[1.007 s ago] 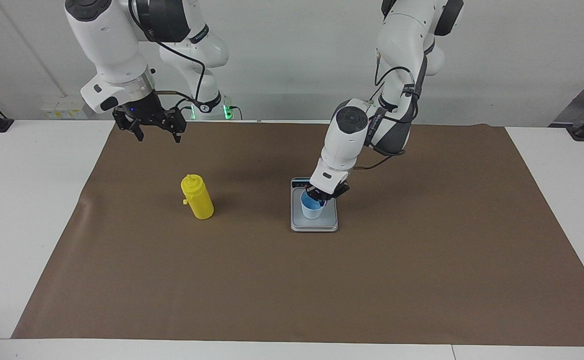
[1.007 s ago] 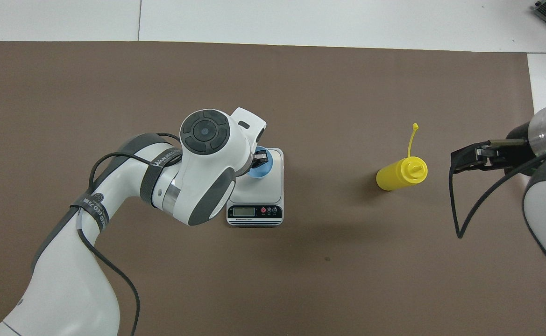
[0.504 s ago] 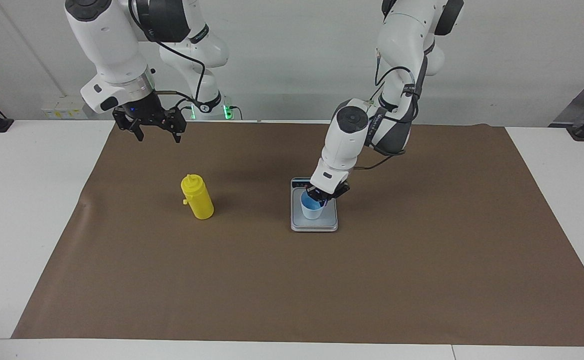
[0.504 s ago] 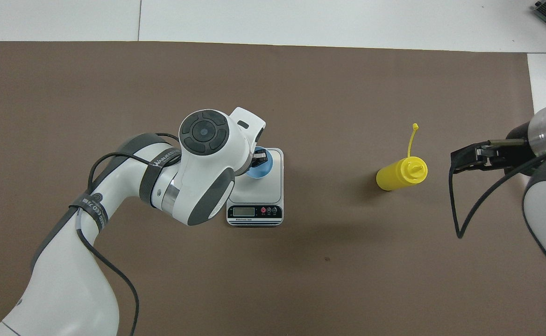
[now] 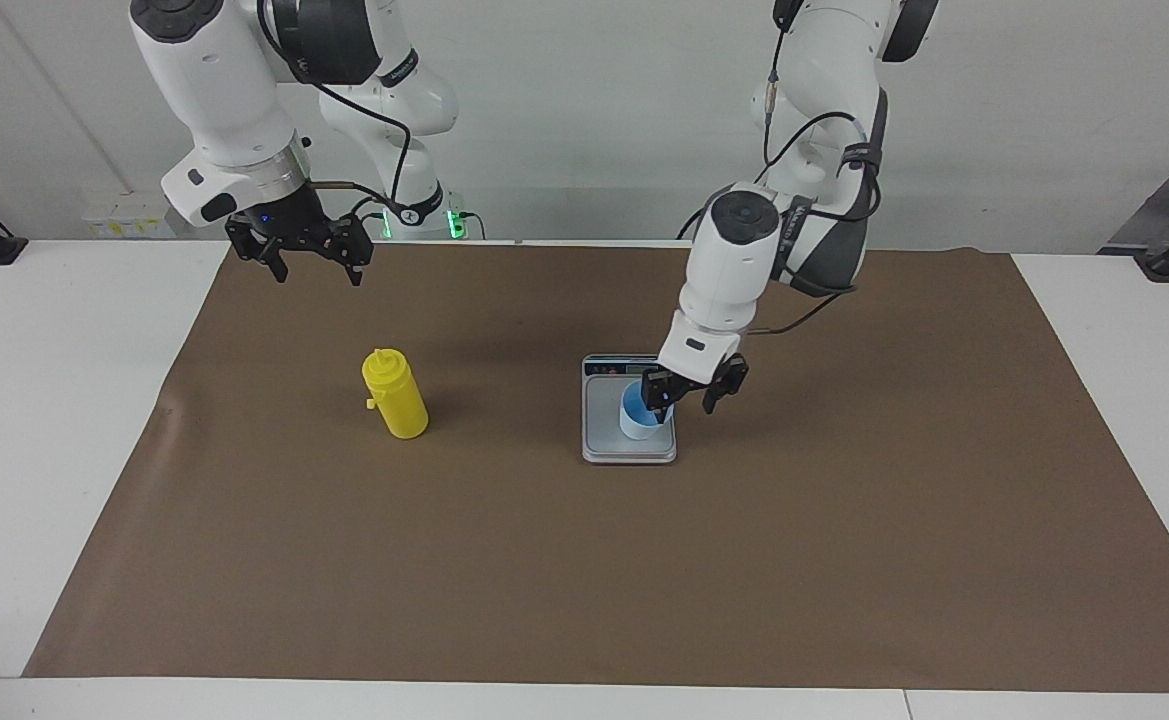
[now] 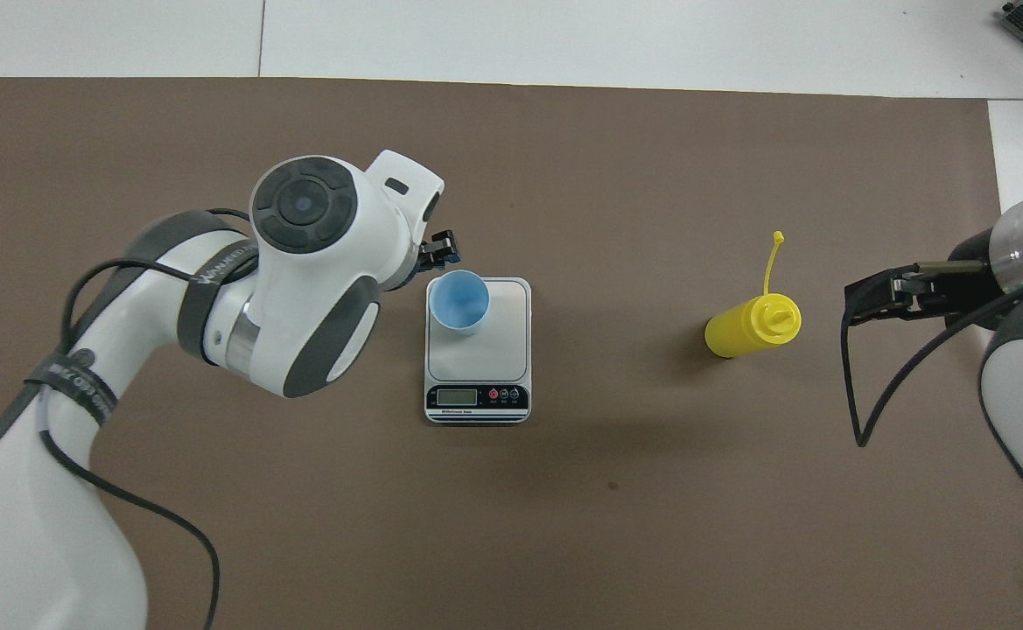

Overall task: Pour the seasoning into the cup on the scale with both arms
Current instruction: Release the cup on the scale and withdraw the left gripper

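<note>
Brown mat [image 5: 544, 560] on white table [image 5: 44, 400]

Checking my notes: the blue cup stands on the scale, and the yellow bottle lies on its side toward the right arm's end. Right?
Not quite: in the facing view the yellow bottle stands upright. The blue cup does stand on the scale.

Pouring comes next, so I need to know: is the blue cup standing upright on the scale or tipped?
Upright: the cup stands mouth up on the scale, its round rim fully visible from overhead.
</note>
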`<state>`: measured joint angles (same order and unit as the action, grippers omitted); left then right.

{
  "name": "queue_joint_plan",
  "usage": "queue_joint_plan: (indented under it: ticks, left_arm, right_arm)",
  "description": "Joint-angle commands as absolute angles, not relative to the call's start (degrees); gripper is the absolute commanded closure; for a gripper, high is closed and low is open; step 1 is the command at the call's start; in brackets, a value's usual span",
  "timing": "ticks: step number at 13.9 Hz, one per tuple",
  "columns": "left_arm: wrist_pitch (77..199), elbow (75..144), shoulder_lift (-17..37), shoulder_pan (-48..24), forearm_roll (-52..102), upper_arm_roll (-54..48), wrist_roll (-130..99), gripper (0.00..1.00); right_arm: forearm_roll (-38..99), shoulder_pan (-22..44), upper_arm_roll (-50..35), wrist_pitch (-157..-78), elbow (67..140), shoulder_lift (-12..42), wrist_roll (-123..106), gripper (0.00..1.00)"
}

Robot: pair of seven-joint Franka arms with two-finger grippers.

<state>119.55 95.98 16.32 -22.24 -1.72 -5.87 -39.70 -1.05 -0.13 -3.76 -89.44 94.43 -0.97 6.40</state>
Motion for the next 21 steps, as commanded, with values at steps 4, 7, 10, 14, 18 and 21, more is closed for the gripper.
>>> queue_joint_plan:
  ticks: [4,7,10,14,18,21]
  left_arm:
    - [110.3,97.0,8.2,-13.5,-2.6,-6.3,-25.8,0.00]
    - [106.3,97.6,4.5,-8.1,-2.2,-6.3,-14.7,0.00]
    - [102.8,97.6,2.0,-3.1,-1.8,-6.2,-4.0,0.00]
    - [98.8,96.3,0.9,-1.6,-1.5,-5.6,-1.4,0.00]
    - [93.3,91.4,1.3,0.5,-1.6,-5.4,2.3,0.00]
    - [94.2,94.1,-0.3,1.0,-1.5,-5.4,3.3,0.00]
  right_arm:
    - [-1.1,-0.6,-4.0,-89.0,95.2,-1.8,5.3,0.00]
    - [-1.1,-0.6,-4.0,-89.0,95.2,-1.8,5.3,0.00]
    - [-1.1,-0.6,-4.0,-89.0,95.2,-1.8,5.3,0.00]
    - [-1.1,-0.5,-4.0,-89.0,95.2,-1.8,5.3,0.00]
    - [-1.1,-0.6,-4.0,-89.0,95.2,-1.8,5.3,0.00]
    - [-1.1,-0.6,-4.0,-89.0,95.2,-1.8,5.3,0.00]
